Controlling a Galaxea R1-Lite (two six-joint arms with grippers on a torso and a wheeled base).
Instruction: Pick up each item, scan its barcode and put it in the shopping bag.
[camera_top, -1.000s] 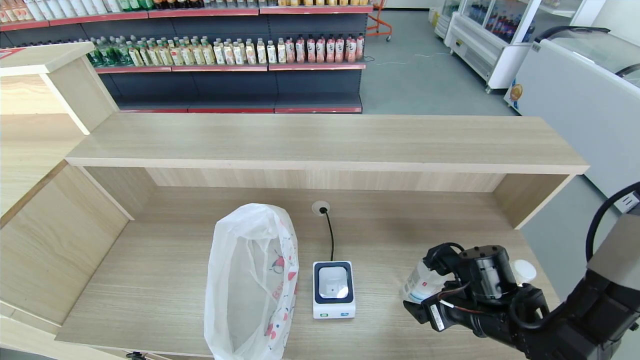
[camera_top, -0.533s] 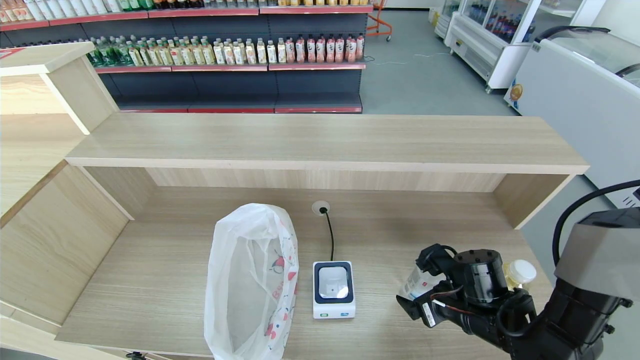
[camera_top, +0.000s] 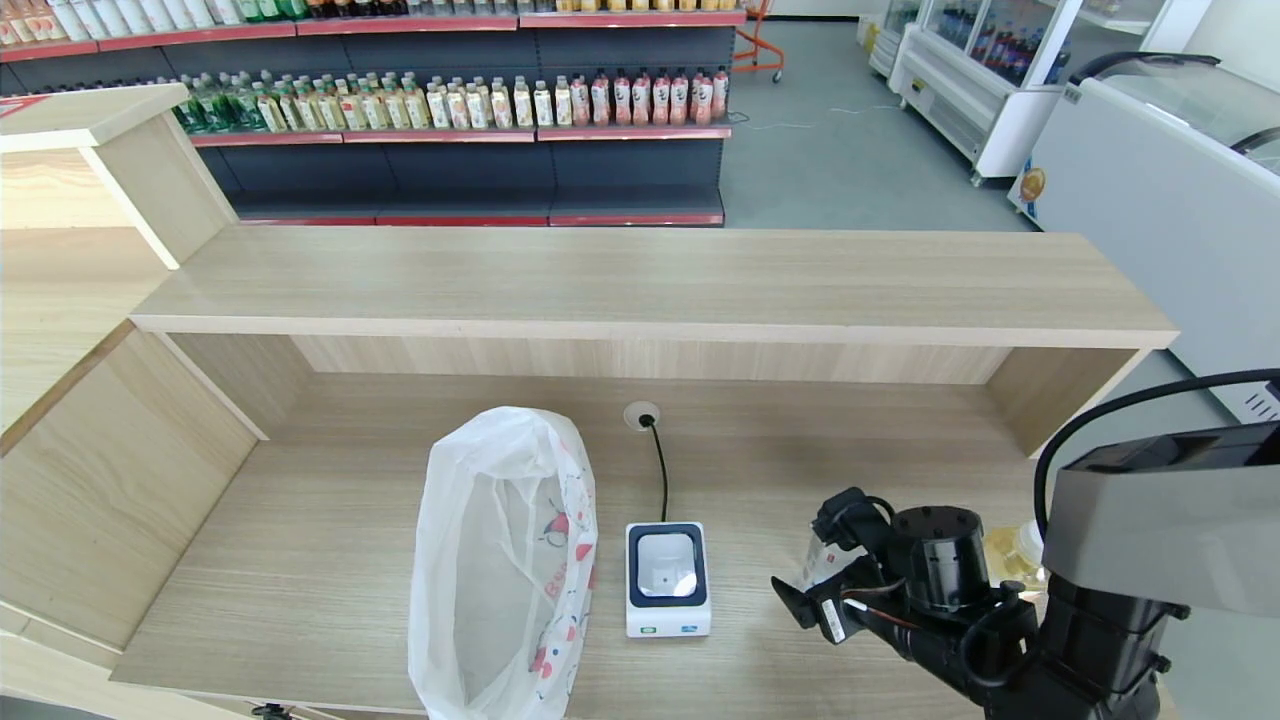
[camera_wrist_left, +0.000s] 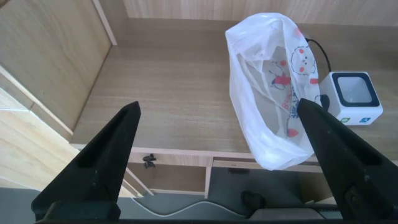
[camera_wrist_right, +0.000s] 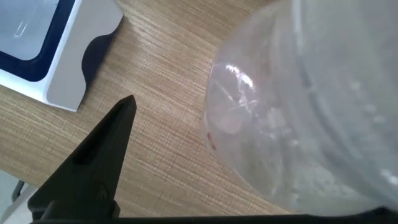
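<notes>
Closer to the scanner (camera_top: 667, 578) than a second ago, the right gripper (camera_top: 812, 578) hangs just right of it, open around the clear bottle (camera_top: 825, 558), while the left gripper (camera_wrist_left: 217, 112), spread wide, hangs beyond the shopping bag (camera_top: 500, 570) standing just left of the scanner.

Most of bottle (camera_top: 828, 562) behind right gripper (camera_top: 805, 552); bag (camera_top: 500, 560) btm cut off at view edge.
</notes>
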